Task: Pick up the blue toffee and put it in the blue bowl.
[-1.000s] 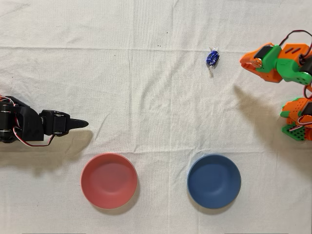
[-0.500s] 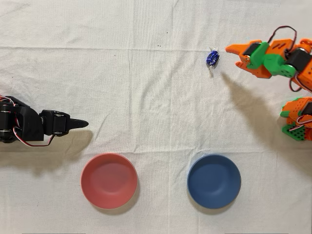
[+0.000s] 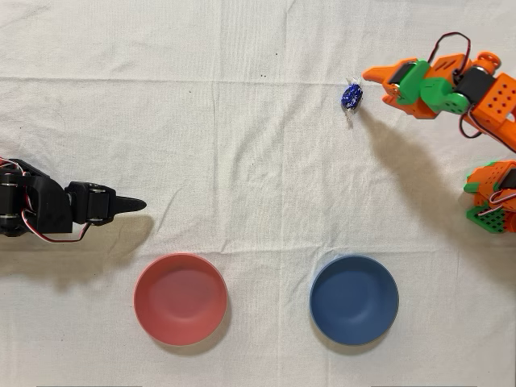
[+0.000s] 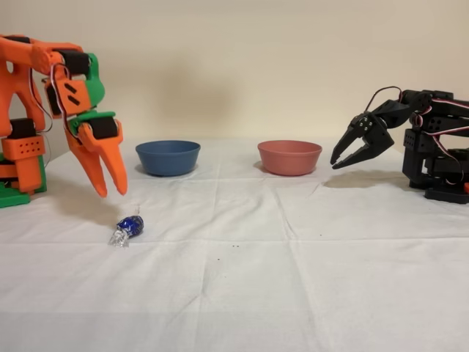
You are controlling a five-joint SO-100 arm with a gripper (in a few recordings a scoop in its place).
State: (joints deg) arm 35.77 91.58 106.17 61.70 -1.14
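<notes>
The blue toffee (image 3: 351,95) lies on the white cloth in the upper right of the overhead view; in the fixed view the toffee (image 4: 130,226) is at the lower left. My orange gripper (image 3: 375,85) hovers just to its right, a little apart from it. Seen from the side, the gripper (image 4: 110,192) points down, above and slightly left of the candy, open, with nothing between its fingers. The blue bowl (image 3: 354,300) sits empty at the lower right of the overhead view, and the same bowl (image 4: 168,157) stands behind the gripper in the fixed view.
A red-pink bowl (image 3: 180,299) sits empty to the left of the blue one. The black arm (image 3: 48,210) rests idle at the left edge of the overhead view. My arm's base (image 3: 492,201) stands at the right edge.
My gripper has moved left across the overhead view, from well right of the toffee to close beside it. The toffee and both bowls have not moved.
</notes>
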